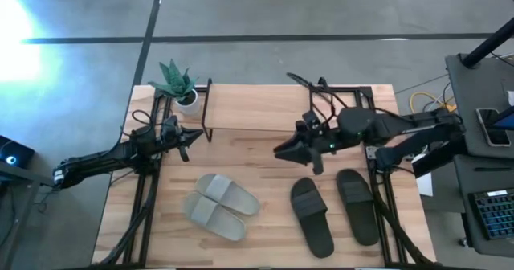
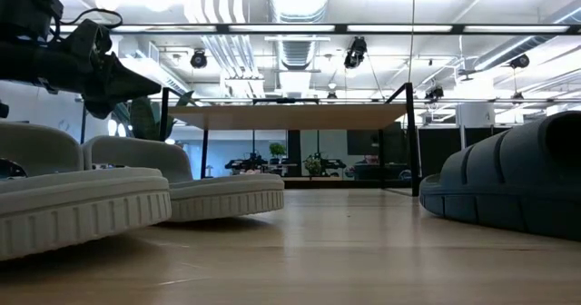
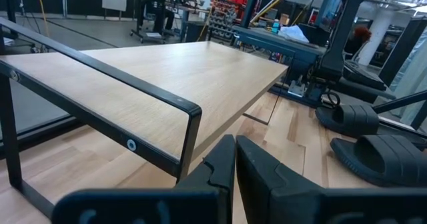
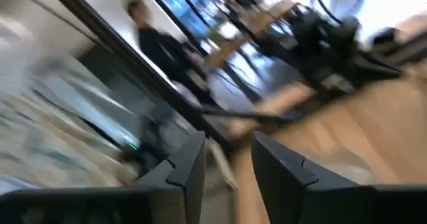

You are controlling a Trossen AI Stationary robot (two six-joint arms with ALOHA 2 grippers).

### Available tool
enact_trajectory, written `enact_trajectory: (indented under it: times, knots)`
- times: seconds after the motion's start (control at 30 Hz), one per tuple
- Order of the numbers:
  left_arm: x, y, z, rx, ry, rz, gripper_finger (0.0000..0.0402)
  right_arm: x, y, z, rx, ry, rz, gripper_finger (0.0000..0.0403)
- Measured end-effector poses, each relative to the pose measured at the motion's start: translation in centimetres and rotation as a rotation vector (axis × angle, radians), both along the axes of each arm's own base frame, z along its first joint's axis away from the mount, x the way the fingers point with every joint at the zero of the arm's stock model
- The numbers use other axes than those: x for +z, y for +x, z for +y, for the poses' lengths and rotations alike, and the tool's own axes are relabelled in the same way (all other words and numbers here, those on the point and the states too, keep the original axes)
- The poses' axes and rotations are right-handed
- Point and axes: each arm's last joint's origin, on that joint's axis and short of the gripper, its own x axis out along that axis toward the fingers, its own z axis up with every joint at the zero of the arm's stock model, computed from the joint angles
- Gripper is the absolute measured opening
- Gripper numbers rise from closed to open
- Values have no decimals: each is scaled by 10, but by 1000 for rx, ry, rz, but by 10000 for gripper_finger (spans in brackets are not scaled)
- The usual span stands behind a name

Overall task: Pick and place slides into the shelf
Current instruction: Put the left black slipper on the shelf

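Observation:
Two light grey slides (image 1: 221, 206) lie side by side on the table's near left; in the low view they (image 2: 136, 191) fill the left foreground. Two black slides (image 1: 312, 215) lie apart on the near right, soles down. The shelf (image 1: 281, 105) stands on its thin black legs at the table's far side. My left gripper (image 1: 195, 136) is shut and hovers just off the shelf's left end, pointing right, with the shelf's top board (image 3: 153, 84) before it. My right gripper (image 1: 281, 151) is open, in the air in front of the shelf and above the black slides, touching nothing.
A small potted plant (image 1: 178, 83) stands at the far left corner beside the shelf. Black frame rails (image 1: 144, 198) run along both table sides. Bare wood (image 1: 269, 222) lies between the grey and black pairs. A person (image 4: 160, 44) stands in the room beyond the table.

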Motion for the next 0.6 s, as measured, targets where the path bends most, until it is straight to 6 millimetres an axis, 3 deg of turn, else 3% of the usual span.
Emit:
enact_trajectory:
  times: [0.3, 0.5, 0.6]
  knots:
    - [0, 0, 0, 0, 0, 0, 0, 5, -18, 30, -149, -413, 543, 93]
    - [0, 0, 0, 0, 0, 0, 0, -20, -31, 56, -73, -676, 896, 91]
    - [0, 0, 0, 0, 1, -2, 0, -36, -27, 78, 16, -782, 934, 91]
